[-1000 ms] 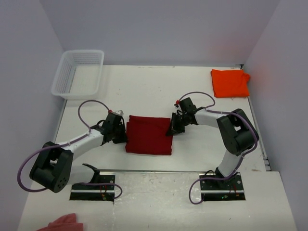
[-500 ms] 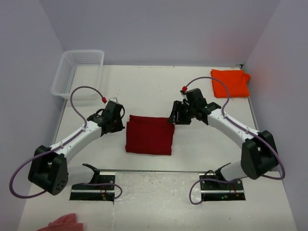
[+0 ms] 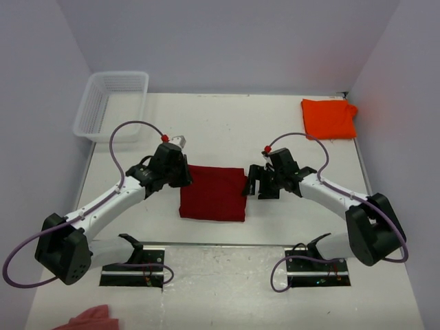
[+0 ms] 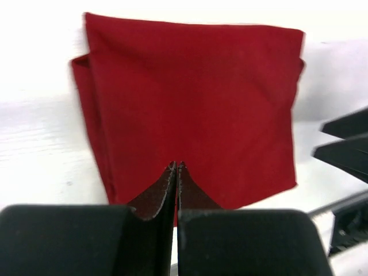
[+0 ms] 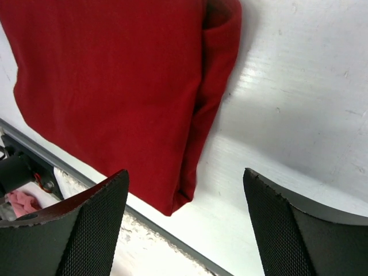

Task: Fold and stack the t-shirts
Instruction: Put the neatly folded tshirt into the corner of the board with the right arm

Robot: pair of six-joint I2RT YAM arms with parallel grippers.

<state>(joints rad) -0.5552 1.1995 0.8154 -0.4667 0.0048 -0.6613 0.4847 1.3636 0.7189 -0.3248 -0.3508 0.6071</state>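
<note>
Table (image 3: 227, 130): white and flat. It carries both shirts.

Crimson t-shirt (image 3: 213, 192): folded to a flat rectangle, lying between the two sets of jaws. Its left edge sits below the tips of the left jaws. Its right folded edge runs through the gap of the right jaws, where doubled layers show along the fold.

Orange t-shirt (image 3: 328, 117): a smaller folded rectangle, well apart from both sets of jaws, beyond the right jaws at the far corner. Nothing touches it.

Left jaws: closed tight, holding nothing visible. The tips are raised off the cloth.

Right jaws: spread wide, empty, straddling the crimson shirt's right edge.

Assessment: both shirts appear light, soft and limp, not fragile, with some grip against the table. A pinch on the top layer alone would likely peel the fold open. The thick folded edges are the sounder hold, all layers taken together at opposite sides, so the rectangle travels flat onto the other shirt.
</note>
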